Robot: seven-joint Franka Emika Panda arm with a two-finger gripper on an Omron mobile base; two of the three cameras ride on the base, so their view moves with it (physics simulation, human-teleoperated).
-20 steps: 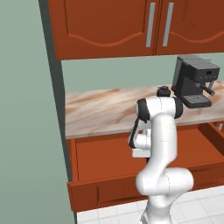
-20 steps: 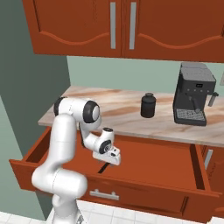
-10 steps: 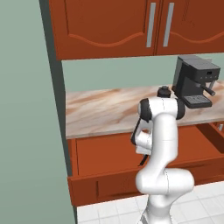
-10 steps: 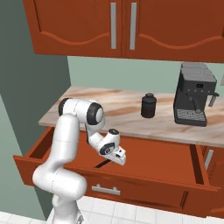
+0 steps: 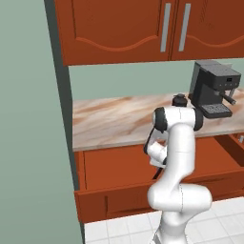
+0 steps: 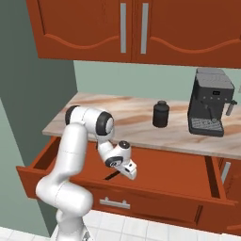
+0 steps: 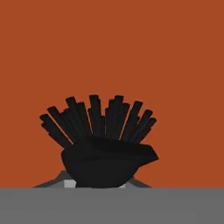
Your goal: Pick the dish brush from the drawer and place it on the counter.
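The pincer (image 6: 113, 176) has tilted and shifted to the right at about the same height over the last second: in the right base view the white hand reaches down with a thin dark stick angling off below it toward the drawer floor. In the hand view the dish brush (image 7: 103, 144) sits right at the tips, its black bristles fanning away from the pincer against the plain reddish-brown floor, its head filling the space between the fingertips. The fingers seem to be pressed on the brush.

From the left base view the arm bends down in front of the counter (image 5: 114, 124), which lies above and beyond the pincer. A squat dark jar (image 6: 160, 114) and a coffee machine (image 6: 212, 101) stand on the counter farther off.

The brush moving and tilting with the hand suggests the grasp is already made; lifting out and carrying up to the marble top remain undone.
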